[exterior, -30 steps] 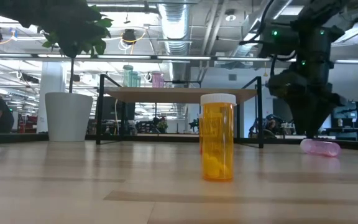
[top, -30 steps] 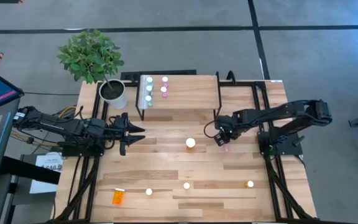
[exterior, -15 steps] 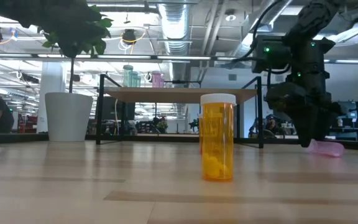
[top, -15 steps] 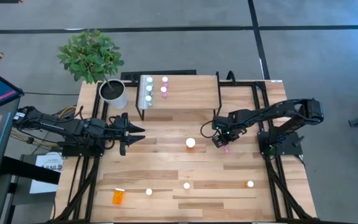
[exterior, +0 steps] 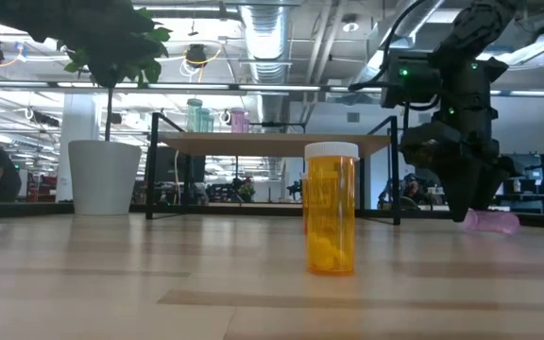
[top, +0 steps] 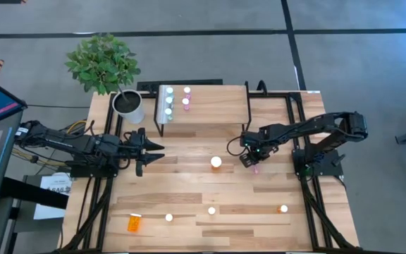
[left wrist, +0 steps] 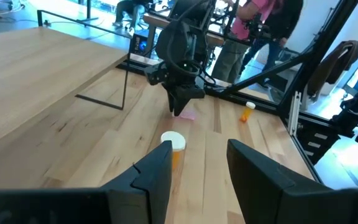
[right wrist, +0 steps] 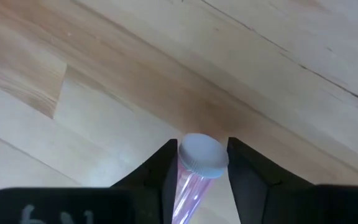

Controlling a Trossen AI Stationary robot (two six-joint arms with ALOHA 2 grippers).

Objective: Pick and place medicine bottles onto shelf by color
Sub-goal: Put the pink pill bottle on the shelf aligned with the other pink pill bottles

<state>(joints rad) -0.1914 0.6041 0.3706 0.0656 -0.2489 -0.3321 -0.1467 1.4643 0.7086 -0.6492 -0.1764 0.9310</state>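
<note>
A: Pink bottle [right wrist: 194,177], white cap, lying on the table [top: 189,190], frame center-right?
B: Yes, right end effector [top: 251,159] gripping pink bottle; body mostly hidden. Left end effector [top: 146,149] open, frame left.

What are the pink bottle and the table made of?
The pink bottle looks like see-through plastic: light shines through its body, and its white cap looks matte. The table looks like pale wood with a smooth finish: grain lines and joined planks show.
</note>
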